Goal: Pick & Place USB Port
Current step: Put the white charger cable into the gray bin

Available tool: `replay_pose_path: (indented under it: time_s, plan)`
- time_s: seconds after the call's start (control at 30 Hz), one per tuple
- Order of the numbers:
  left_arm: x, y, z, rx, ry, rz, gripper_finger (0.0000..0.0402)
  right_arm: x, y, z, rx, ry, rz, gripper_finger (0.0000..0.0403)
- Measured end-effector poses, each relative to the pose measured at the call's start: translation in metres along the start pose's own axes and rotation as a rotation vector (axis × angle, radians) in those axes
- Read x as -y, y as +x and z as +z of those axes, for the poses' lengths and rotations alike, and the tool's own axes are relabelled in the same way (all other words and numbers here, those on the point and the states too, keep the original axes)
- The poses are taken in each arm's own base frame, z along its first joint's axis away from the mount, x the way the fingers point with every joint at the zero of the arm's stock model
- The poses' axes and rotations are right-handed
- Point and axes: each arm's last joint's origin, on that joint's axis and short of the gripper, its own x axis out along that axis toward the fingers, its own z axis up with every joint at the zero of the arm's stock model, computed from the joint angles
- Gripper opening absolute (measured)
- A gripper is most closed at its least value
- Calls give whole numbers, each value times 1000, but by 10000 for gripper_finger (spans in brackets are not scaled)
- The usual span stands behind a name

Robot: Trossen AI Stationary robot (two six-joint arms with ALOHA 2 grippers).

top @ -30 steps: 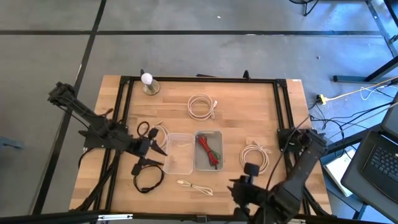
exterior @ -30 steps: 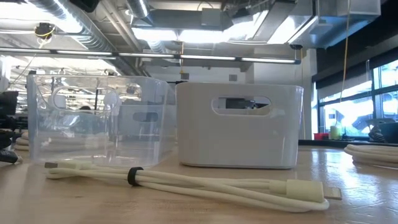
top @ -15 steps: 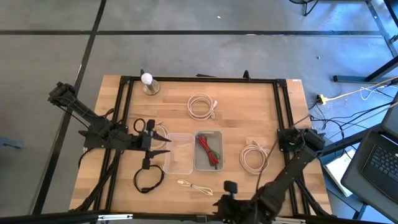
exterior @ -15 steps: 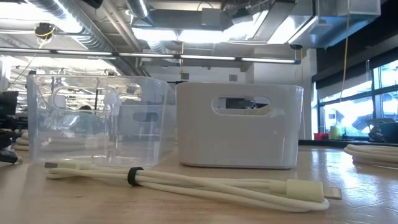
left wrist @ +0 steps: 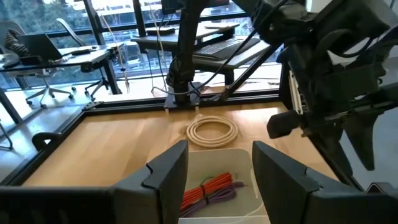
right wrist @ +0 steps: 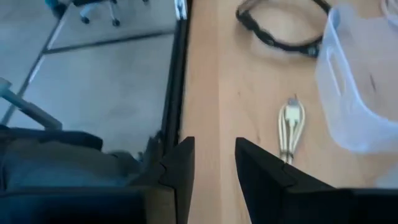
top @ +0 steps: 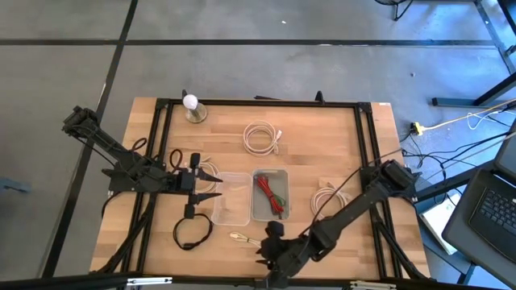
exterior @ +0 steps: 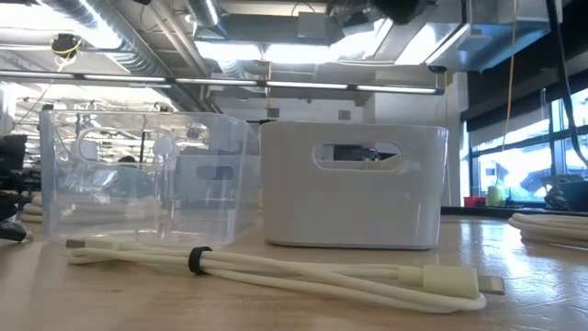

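Note:
The white USB cable, bundled with a dark band, lies flat near the table's near edge point(top: 251, 240) point(exterior: 276, 271) point(right wrist: 290, 127). My right gripper point(top: 268, 254) point(right wrist: 211, 168) hovers open just right of the bundle, above the near edge, its fingers pointing toward the table's left. My left gripper point(top: 213, 187) point(left wrist: 217, 177) is open and sits at the left wall of the clear bin point(top: 230, 198), pointing right. A grey bin point(top: 271, 195) holding red cable point(left wrist: 208, 186) stands beside the clear one.
A black cable loop point(top: 192, 232) lies left of the white bundle, and another black cable point(top: 179, 161) behind my left gripper. White coils lie at the far middle point(top: 262, 137) and to the right point(top: 329, 201). A lamp-like white ball point(top: 191, 103) stands at the far left corner. A black frame rims the table.
My right arm has swung along the near edge toward the table's left, bringing its gripper from near the grey bin's right near corner to beside the white bundle. My left gripper has shifted slightly right and toward the far edge. The cables and bins have stayed put.

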Motion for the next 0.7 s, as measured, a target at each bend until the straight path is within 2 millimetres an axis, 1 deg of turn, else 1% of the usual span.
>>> replay_pose_path:
  time_s: [0.1,0.17,0.3,0.4,0.5,0.6,0.7]
  plan:
    - [1,0,0,-1,-1,-21,173,5,6,-2,6,-17,-7,121]
    - [1,0,0,-1,-1,-23,173,7,15,-7,-12,-12,-20,127]
    - [1,0,0,-1,0,-23,173,8,49,-24,-89,-21,-5,137]
    - [0,0,0,-1,1,-20,173,8,72,-30,-163,-62,-20,140]
    - [0,0,0,-1,1,-20,173,7,81,-21,-234,-102,-75,140]
    - [0,0,0,-1,1,-20,173,4,82,-10,-271,-164,-163,140]
    - [0,0,0,-2,1,-20,173,3,82,-4,-306,-205,-227,140]
